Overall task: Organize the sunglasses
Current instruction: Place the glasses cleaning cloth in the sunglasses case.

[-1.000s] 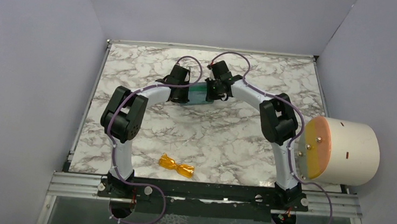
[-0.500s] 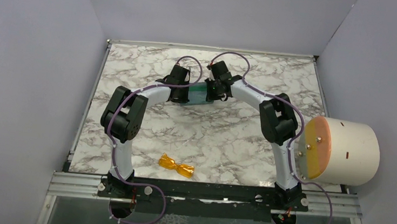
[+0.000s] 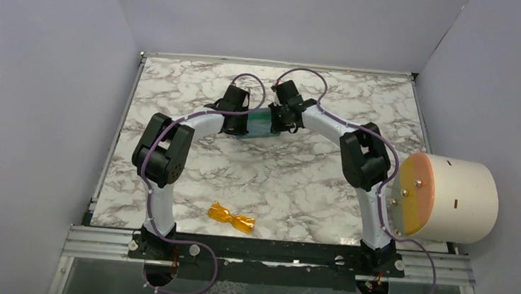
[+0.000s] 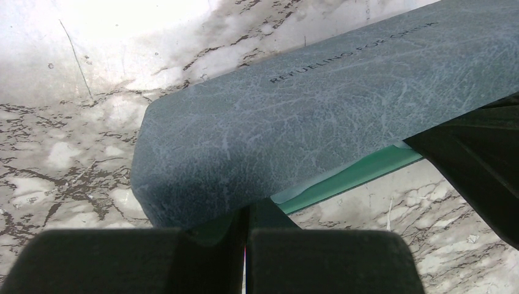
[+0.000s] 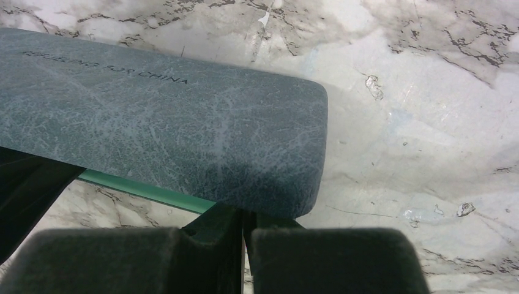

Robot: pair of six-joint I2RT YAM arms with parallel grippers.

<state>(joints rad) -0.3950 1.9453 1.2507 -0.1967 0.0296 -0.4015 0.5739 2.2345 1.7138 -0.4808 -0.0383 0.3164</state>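
the marble-patterned table (image 3: 311,187) is seen from above, walled in by plain grey panels. on the left, the left arm is bent out over the far half of the table, and the left gripper (image 4: 246,237) is set at the left end of the case (image 3: 260,122). in the left wrist view its fingers (image 4: 153,260) are pressed together to a thin slit, and the teal-green lower edge of the case is nipped between them. the blue-grey lid (image 4: 318,116) is seen raised above that edge, with a line of stamped lettering along it.

the sunglasses (image 3: 231,218) are found near the front edge of the table, between the two arm bases and somewhat nearer the left one. they are folded, lying flat and slightly askew, well apart from the case and touched by neither gripper.

the right gripper (image 5: 243,239) is placed at the right end of the case, facing the left one. its fingers (image 5: 343,260) are likewise drawn together to a narrow slit at the teal rim, under the rounded corner of the lid, and the case is pinched there.

at the far right, a white cylinder (image 3: 463,200) is seen lying on its side beside the table, its orange-tinted end face (image 3: 414,192) turned toward the right arm.
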